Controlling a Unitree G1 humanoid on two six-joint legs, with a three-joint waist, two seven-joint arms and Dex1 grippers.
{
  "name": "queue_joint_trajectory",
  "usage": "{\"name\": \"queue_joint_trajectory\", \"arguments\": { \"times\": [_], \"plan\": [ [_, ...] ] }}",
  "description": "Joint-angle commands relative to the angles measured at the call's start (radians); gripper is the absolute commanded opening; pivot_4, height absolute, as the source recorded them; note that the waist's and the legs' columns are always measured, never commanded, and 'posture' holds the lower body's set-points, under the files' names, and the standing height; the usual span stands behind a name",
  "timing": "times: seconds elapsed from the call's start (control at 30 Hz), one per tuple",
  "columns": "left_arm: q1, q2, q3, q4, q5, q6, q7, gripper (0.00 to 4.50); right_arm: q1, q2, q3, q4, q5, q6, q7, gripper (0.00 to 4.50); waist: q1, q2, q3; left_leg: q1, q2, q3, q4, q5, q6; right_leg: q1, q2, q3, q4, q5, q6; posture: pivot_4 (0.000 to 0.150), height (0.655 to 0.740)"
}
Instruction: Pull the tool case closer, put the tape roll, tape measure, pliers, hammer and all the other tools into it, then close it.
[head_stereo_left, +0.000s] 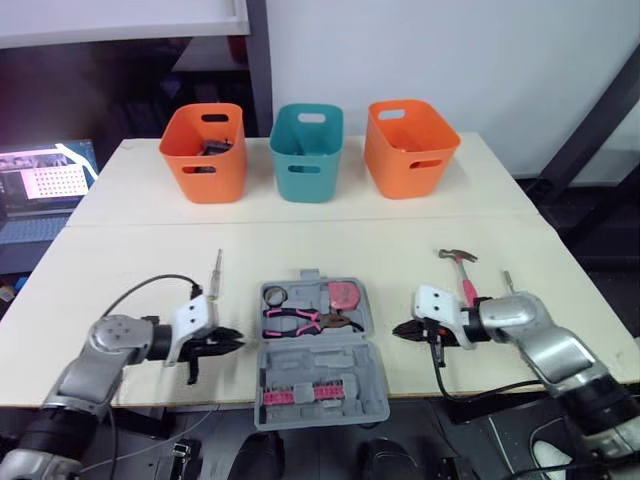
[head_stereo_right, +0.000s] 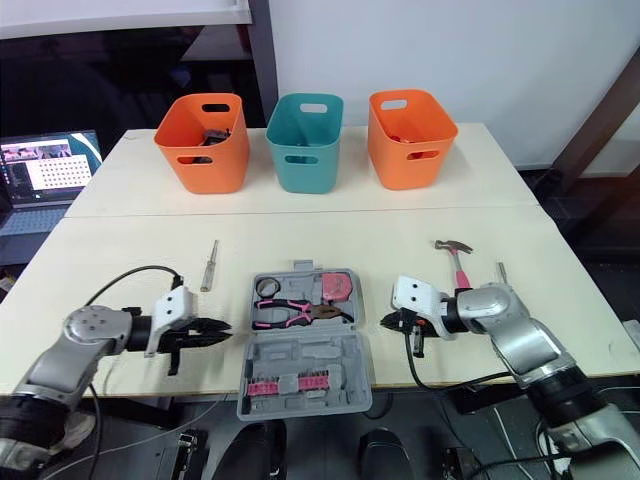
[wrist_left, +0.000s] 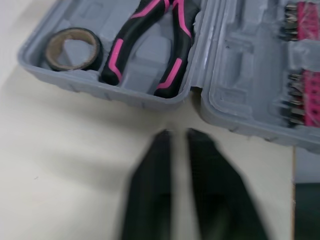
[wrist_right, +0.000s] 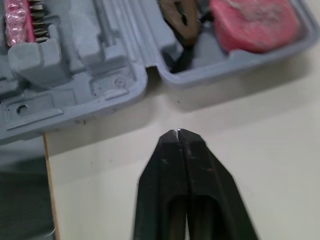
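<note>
Grey plastic tool case (head_stereo_left: 312, 361) is lying open at the middle of the worktop's near edge, with its lid half overhanging that edge toward me. The tray half is already carrying the tape roll (head_stereo_left: 274, 295), the pliers (head_stereo_left: 295, 321) and the pink tape measure (head_stereo_left: 344, 295). Pink bit strips (head_stereo_left: 300, 392) are sitting in the lid half.

I am holding my left claw (head_stereo_left: 230, 343) just beside the case's left wall. Its fingers (wrist_left: 150, 190) are standing a narrow gap apart and gripping nothing. My right claw (head_stereo_left: 403, 329) is pointing at the case's right wall, with its fingers (wrist_right: 165, 175) pressed tip to tip and empty.

Loose items are lying outside the case:
- The hammer (head_stereo_left: 463, 275) is lying toward the worktop's right edge, farther from the near edge than my right claw. Its long axis is running from near edge to far edge, with the head at the far end. My right arm is the nearer one.
- A screwdriver (head_stereo_left: 215, 272) is lying on the left in the same orientation, nearer my left claw.
- A small slim tool (head_stereo_left: 506, 279) is lying just right of the hammer; I cannot identify it.

I am judging the pull as done and the loading as partly done. To take the hammer, the right claw needs to open and swing away from the case toward the pink handle.
</note>
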Motion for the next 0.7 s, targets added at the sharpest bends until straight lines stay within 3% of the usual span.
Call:
{"name": "queue_joint_trajectory", "arguments": {
  "times": [0.03,0.37,0.7],
  "plan": [
    [-0.037,-0.012,-0.025,0.067,0.052,-0.049,0.026,0.02,-0.023,0.031,0.015,0.046,-0.037,-0.069,0.004,0.0,0.0,0.0,0.0,0.0,0.0,0.0,0.0,0.0,0.0,0.0,0.0,0.0,0.0,0.0,0.0,0.15,0.74],
    [-0.063,-0.109,-0.087,0.081,0.062,-0.061,0.036,0.02,-0.048,0.128,0.046,0.147,-0.111,-0.189,-0.015,0.0,0.003,0.0,0.0,0.0,0.0,0.0,0.001,0.0,0.0,0.002,0.0,0.0,0.0,0.0,0.0,0.15,0.74],
    [-0.055,-0.174,-0.078,0.017,0.031,-0.021,0.06,0.02,-0.035,0.158,0.043,0.115,-0.111,-0.183,-0.011,0.0,0.003,0.0,0.0,0.001,0.0,0.0,0.001,0.0,-0.001,0.002,0.0,0.0,0.0,0.001,0.001,0.15,0.74]
  ]
}}
